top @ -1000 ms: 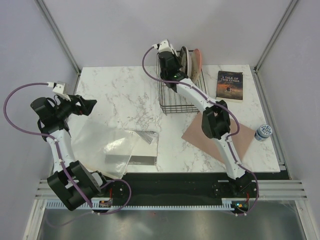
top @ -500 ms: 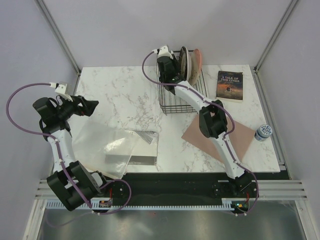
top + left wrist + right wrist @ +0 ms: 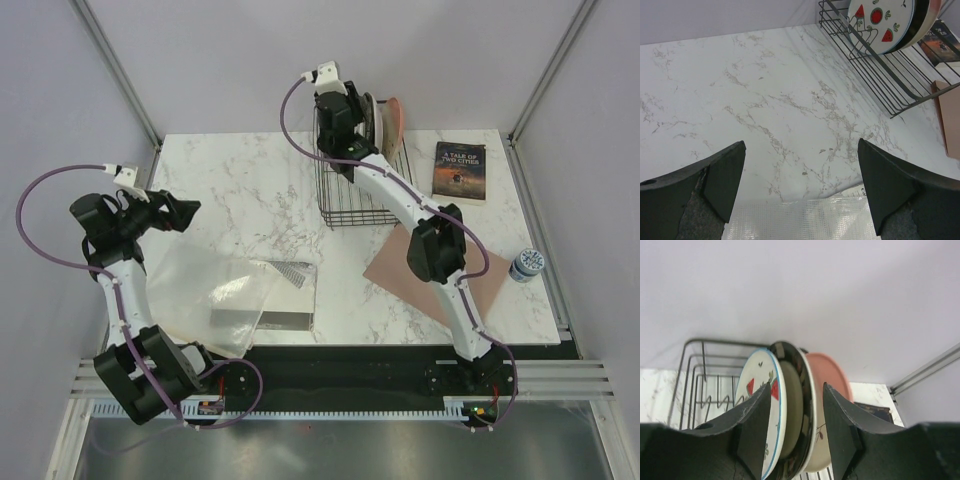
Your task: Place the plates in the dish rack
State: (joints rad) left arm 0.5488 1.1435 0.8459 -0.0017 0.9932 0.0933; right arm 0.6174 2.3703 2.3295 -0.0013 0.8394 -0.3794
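Three plates stand on edge at the far end of the black wire dish rack (image 3: pixel 350 205). In the right wrist view they are, left to right, white with red fruit marks (image 3: pixel 759 405), dark brown rimmed (image 3: pixel 799 405) and pinkish-red (image 3: pixel 834 375). My right gripper (image 3: pixel 796 390) is open and hangs just above the plates' top edges, holding nothing; it also shows in the top view (image 3: pixel 345 108). My left gripper (image 3: pixel 800 145) is open and empty over the marble, far left of the rack (image 3: pixel 885 75).
A dark book (image 3: pixel 460 170) lies right of the rack. A pinkish-brown mat (image 3: pixel 450 272) lies under the right arm, with a blue-lidded jar (image 3: pixel 526 264) at the right edge. A clear plastic bag (image 3: pixel 215 290) lies below the left gripper.
My right gripper has lifted up and back from the plates in the rack. My left gripper has drifted slightly to the right.
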